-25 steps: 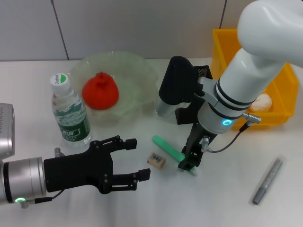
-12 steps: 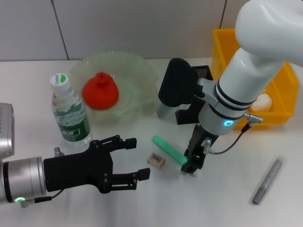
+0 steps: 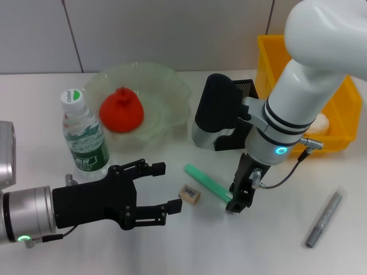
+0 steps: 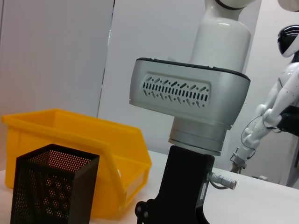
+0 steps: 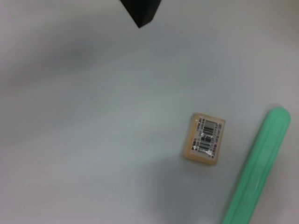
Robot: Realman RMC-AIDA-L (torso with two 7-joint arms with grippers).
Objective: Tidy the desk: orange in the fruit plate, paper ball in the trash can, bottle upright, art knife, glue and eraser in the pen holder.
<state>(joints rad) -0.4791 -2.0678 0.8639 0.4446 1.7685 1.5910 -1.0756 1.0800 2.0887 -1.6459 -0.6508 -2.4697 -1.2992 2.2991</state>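
Note:
The orange (image 3: 121,110) lies in the pale-green fruit plate (image 3: 172,80). To its left the bottle (image 3: 84,137) stands upright. The beige eraser (image 3: 189,194) (image 5: 204,143) lies on the table beside a green stick-shaped tool (image 3: 206,181) (image 5: 254,177). My right gripper (image 3: 239,199) is low at that stick's near end. My left gripper (image 3: 166,188) is open just left of the eraser, holding nothing. The black mesh pen holder (image 3: 246,87) (image 4: 51,186) is mostly hidden behind the right arm. The paper ball (image 3: 320,122) lies in the yellow trash can (image 3: 344,97) (image 4: 84,140).
A grey pen-shaped tool in a clear wrapper (image 3: 324,219) lies at the front right. I cannot tell which of the two long tools is the art knife and which the glue. The right arm's wrist (image 4: 187,102) fills the left wrist view.
My right gripper has slid a little to the right, off the green stick's end. The stick and the eraser have stayed put. The left gripper has edged slightly upward.

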